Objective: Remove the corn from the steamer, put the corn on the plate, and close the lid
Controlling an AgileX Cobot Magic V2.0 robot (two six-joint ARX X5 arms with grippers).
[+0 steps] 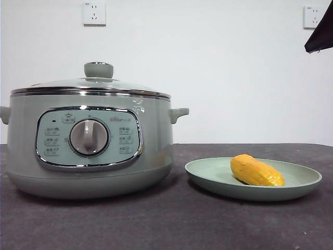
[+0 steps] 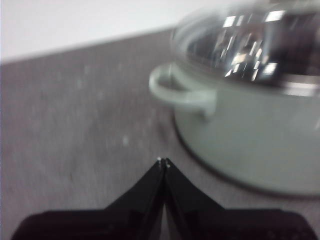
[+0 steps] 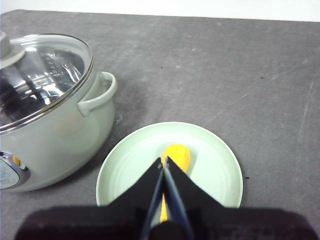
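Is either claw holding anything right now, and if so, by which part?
Nothing is held. The left claw is shut and empty beside the steamer; the right claw is shut above the corn on the plate.

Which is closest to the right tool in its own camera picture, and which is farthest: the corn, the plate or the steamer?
From the right tool, in the right wrist view:
1. The corn, just past the tool's tips, lying on the plate.
2. The plate, under and around the corn.
3. The steamer, off to one side beside the plate, with its lid on.

The front camera sits low at table height, close, facing the steamer (image 1: 88, 140) and plate (image 1: 208, 177). The right wrist camera looks down on both; the left wrist camera sees the steamer at two o'clock.
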